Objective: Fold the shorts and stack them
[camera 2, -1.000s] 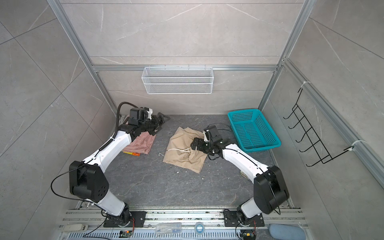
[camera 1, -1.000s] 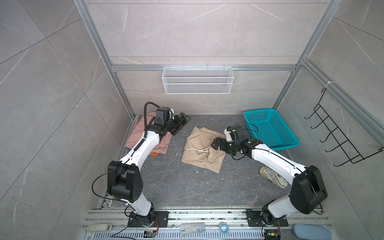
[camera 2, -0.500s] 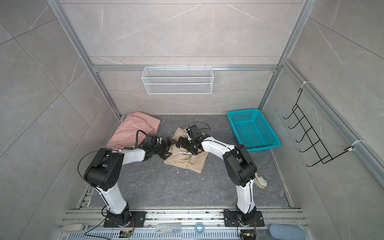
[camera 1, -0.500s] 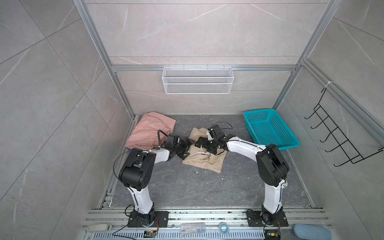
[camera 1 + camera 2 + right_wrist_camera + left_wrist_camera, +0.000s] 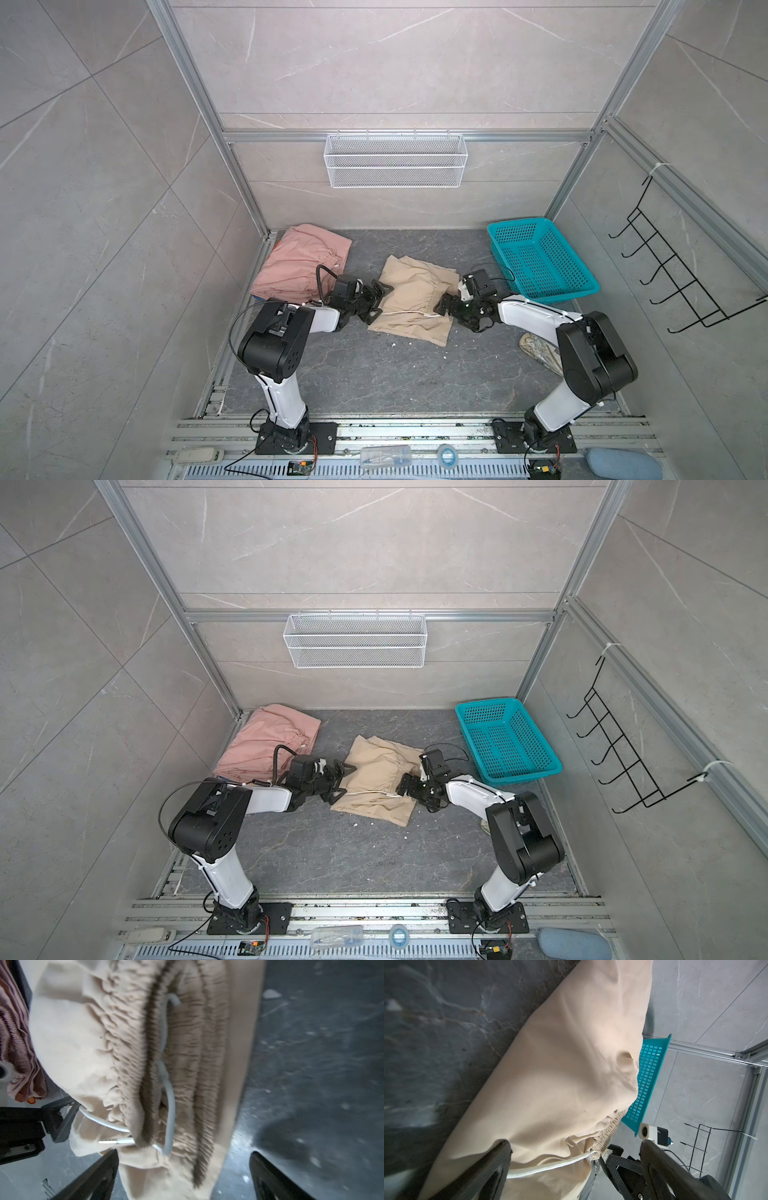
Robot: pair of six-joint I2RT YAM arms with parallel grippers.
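Beige shorts (image 5: 411, 299): flanked at opposite edges by left gripper (image 5: 378, 302) and right gripper (image 5: 445, 306), jaws spread, nothing held; both fabric layers should be pinched evenly before folding.

Grey marble-look tile walls (image 5: 374, 62) all round, boxed in by an aluminium frame (image 5: 395, 136). A white wire basket (image 5: 395, 166) hangs on the far wall and a black hook rack (image 5: 681, 274) on the right. The tabletop (image 5: 374, 374) is dark and veined, and the light's soft and even.
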